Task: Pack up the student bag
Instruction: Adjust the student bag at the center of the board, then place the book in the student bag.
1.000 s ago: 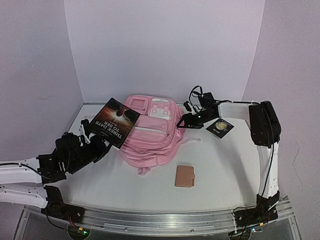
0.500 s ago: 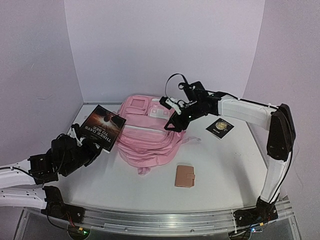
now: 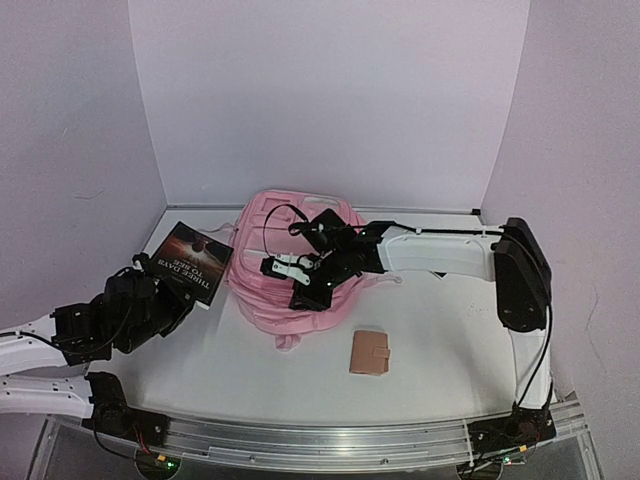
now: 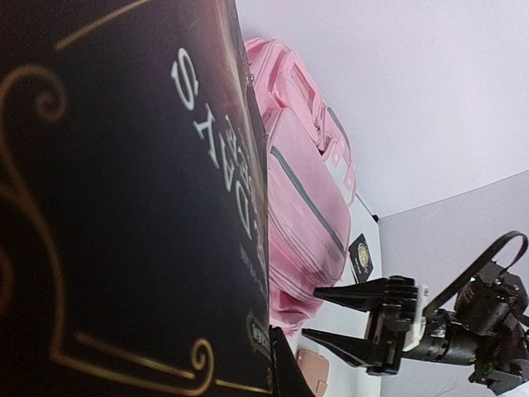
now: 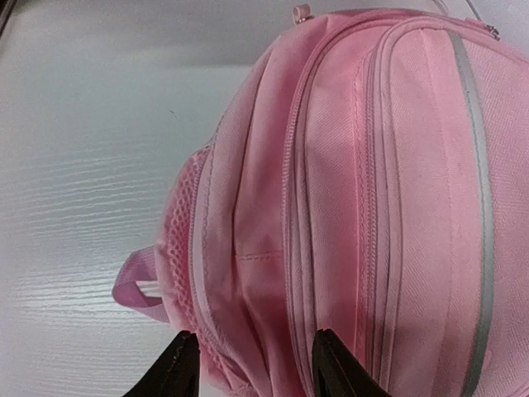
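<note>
Pink student bag [image 3: 258,312] is lying between the right gripper's [image 4: 312,313] parted jaws; the left gripper [image 3: 166,291] is clamping a book [image 3: 192,260].

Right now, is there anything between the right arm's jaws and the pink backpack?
Nothing visible does. The right jaws stand parted right over the student bag, astride its edge beside the mesh pocket. Whether they already touch the fabric I cannot tell. The book, held in the left jaws, is off to the bag's side.

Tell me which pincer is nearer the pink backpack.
Right. The right pincer hangs directly over the student bag, jaws apart; the left pincer holds the book off beside it.
</note>
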